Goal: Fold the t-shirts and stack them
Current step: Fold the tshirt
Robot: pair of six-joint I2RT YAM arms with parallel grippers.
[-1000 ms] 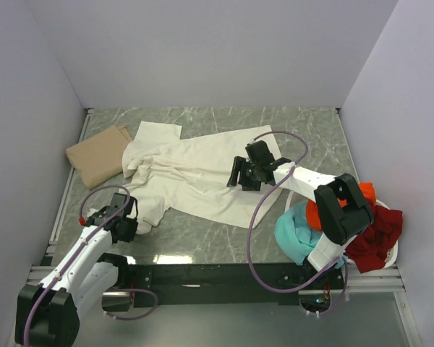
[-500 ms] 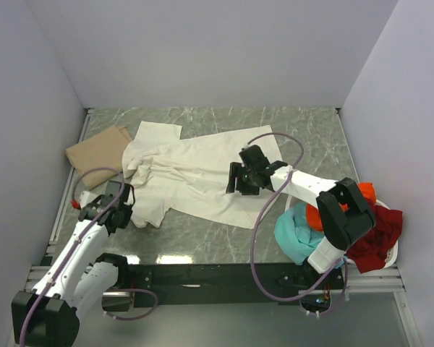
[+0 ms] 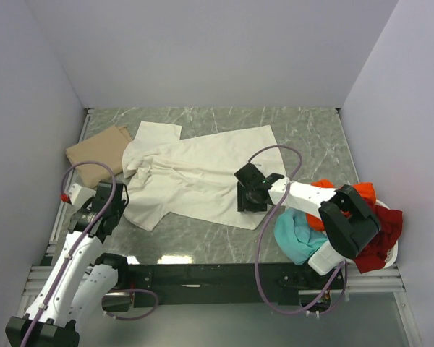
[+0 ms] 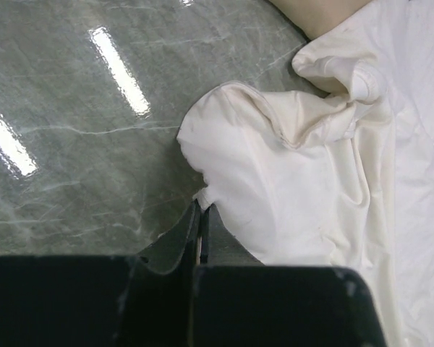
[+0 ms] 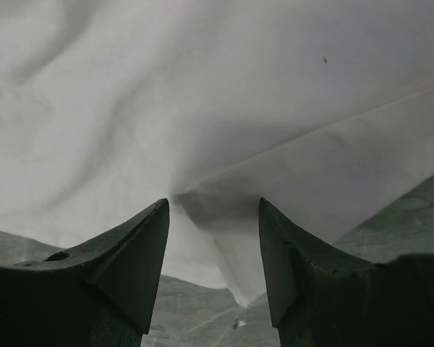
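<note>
A large cream-white t-shirt [image 3: 195, 170] lies spread and rumpled across the table's middle. My left gripper [image 3: 121, 213] is shut at its near left corner. In the left wrist view the jaws [image 4: 202, 207] are pressed together with the cloth edge [image 4: 311, 181] pinched at their tips. My right gripper [image 3: 249, 201] stands open low over the near right hem. Its fingers [image 5: 213, 206] straddle a raised fold of cream cloth [image 5: 217, 94]. A folded tan t-shirt [image 3: 98, 155] lies at the back left, touching the cream one.
Teal [image 3: 298, 235], orange [image 3: 362, 194] and dark red [image 3: 380, 235] t-shirts are heaped in and over a white basket [image 3: 393, 253] at the near right. Grey walls close in the green marble table [image 3: 202, 238] on three sides.
The left gripper has shut on the cream shirt's corner and drawn back to the left, pulling that corner flatter. The right gripper has come nearer and lower onto the hem, its jaws a little narrower.
</note>
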